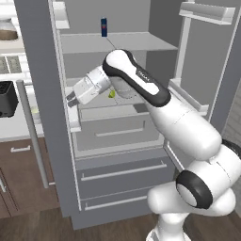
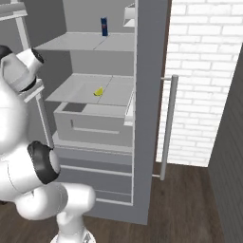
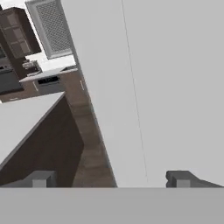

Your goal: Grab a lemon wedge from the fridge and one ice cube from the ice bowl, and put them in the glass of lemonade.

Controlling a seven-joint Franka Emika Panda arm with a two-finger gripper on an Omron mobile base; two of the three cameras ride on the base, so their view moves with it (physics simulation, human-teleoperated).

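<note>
The fridge [image 1: 117, 141] is seen standing open, both doors swung wide, with pale grey shelves and a drawer front exposed inside. The lemon wedge [image 2: 98, 91] is seen lying on the middle shelf [image 2: 80, 90], near the middle of that shelf and just above the pulled-out drawer [image 2: 95, 126]; in the left base view it is partly hidden behind the arm, a small yellow-green patch [image 1: 112, 93] showing beside the wrist. A small dark blue can [image 1: 104, 27] is seen upright on the upper shelf, toward the far wall.

The arm is reached up from the lower right of the left base view and is bent back to the left in front of the middle shelf. The gripper [image 1: 70, 100] is pointed left, toward the inner face of the left door [image 1: 40, 94], and is held apart from the wedge, which lies to its right. In the hand view the two fingertips [image 3: 181, 178] are seen set wide apart at the bottom, with nothing between them, so the jaws are apart and empty. Beyond them a broad pale grey door panel [image 3: 153, 87] is seen, and to the left of it a strip of brown wooden floor [image 3: 89, 131], dark wooden cabinets [image 3: 17, 33] and a pale desk top [image 3: 22, 120].

At the far left of the left base view a black toaster [image 1: 8, 98] is seen on a desk.
</note>
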